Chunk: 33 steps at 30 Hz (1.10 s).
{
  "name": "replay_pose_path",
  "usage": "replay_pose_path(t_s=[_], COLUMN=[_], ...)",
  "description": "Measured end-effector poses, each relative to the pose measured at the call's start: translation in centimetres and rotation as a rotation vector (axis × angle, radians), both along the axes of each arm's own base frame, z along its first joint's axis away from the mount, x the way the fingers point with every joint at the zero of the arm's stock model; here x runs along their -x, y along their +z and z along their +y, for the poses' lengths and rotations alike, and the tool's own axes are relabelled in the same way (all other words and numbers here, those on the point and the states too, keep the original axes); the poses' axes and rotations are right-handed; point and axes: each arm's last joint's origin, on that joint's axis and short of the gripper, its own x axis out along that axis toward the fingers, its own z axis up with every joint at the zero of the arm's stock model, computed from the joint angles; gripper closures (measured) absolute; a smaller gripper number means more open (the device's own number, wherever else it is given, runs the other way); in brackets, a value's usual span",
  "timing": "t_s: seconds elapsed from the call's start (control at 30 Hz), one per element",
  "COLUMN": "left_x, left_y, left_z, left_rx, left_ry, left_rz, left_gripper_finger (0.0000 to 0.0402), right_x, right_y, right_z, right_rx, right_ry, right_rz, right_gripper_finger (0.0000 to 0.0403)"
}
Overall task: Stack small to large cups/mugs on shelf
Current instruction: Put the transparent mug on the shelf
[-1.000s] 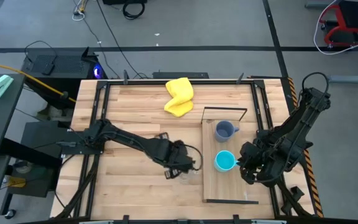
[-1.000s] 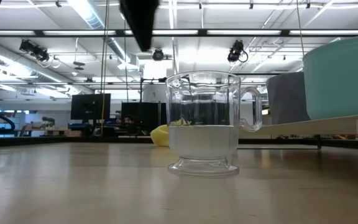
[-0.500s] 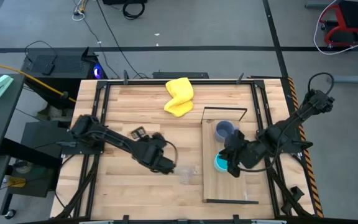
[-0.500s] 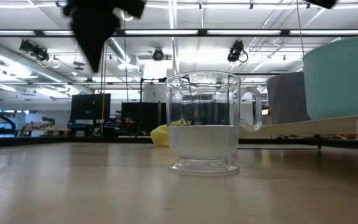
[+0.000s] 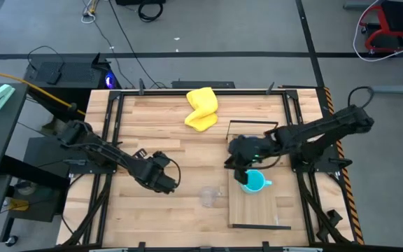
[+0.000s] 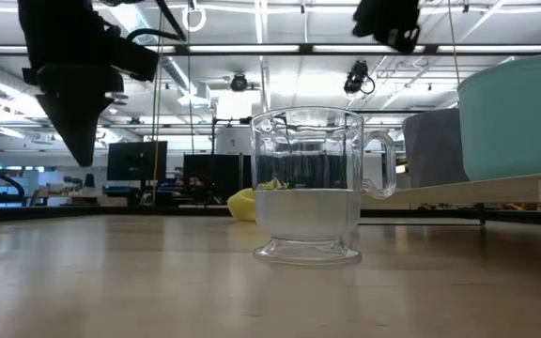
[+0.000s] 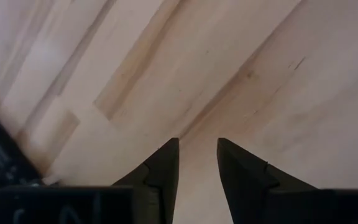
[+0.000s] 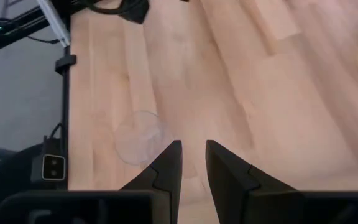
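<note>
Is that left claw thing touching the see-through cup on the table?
Apart. The high view shows bare tabletop between the left gripper and the clear cup; the left wrist view shows only wood between its fingers.

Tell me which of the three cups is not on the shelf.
The clear cup: it stands on the planked tabletop left of the shelf, unlike the cyan mug.

Clear cup [image 5: 209, 197] just L of shelf [image 5: 257, 210]
</note>
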Motion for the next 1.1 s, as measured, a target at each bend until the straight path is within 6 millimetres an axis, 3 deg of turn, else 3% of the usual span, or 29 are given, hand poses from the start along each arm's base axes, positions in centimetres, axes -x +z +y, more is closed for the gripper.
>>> replay_pose_path(t_s=[0.2, 0.43, 0.67, 0.9, 1.1], left_x=[-0.2, -0.6, -0.7, -0.9, -1.3], left_y=[0.1, 0.1, 0.1, 0.1, 0.1], left_z=[-0.1, -0.3, -0.3, -0.4, -0.5], left_rx=[0.024, 0.037, 0.027, 0.037, 0.055], left_ry=[-0.003, -0.003, -0.005, -0.005, -0.003], left_rz=[-0.056, -0.087, -0.102, -0.13, -0.171], left_gripper_finger=[0.0291, 0.0284, 0.0288, 0.0289, 0.0283], right_x=[-3.5, -6.7, -9.0, -9.9, -9.5], right_y=[-3.4, -5.8, -6.0, -5.6, -6.0], right_z=[0.5, 2.0, 4.8, 4.8, 5.3], right_rx=[-0.025, 0.024, 0.055, 0.06, 0.079], right_ry=[0.12, 0.219, 0.338, 0.217, 0.224], right_rz=[0.069, 0.15, 0.146, 0.154, 0.182], right_gripper_finger=[0.0323, 0.0321, 0.0292, 0.0277, 0.0277])
